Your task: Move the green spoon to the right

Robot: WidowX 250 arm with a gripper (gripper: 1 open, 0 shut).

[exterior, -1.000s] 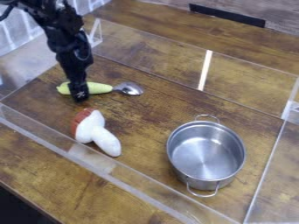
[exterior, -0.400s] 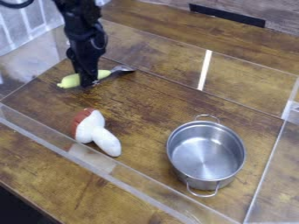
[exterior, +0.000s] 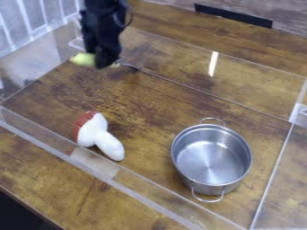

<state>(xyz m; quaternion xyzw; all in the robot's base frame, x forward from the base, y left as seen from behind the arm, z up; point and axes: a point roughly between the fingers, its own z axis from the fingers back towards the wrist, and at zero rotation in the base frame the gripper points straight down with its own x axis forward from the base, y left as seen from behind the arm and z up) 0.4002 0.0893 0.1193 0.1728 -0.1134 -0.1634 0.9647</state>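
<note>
The green spoon [exterior: 82, 59] hangs above the wooden table at the upper left, its yellow-green handle sticking out to the left of my gripper [exterior: 103, 61]. The gripper is shut on the spoon's middle and points steeply down. Its dark body is blurred and hides most of the spoon; the silver bowl end barely shows to the right of the fingers.
A white mushroom-shaped toy with a red cap [exterior: 99, 136] lies at the front left. A steel pot [exterior: 211, 157] stands at the front right. Clear plastic walls [exterior: 213, 70] border the wooden work area on all sides.
The gripper closed on the spoon where it lay on the table, then lifted it up and carried it towards the back and slightly right.
</note>
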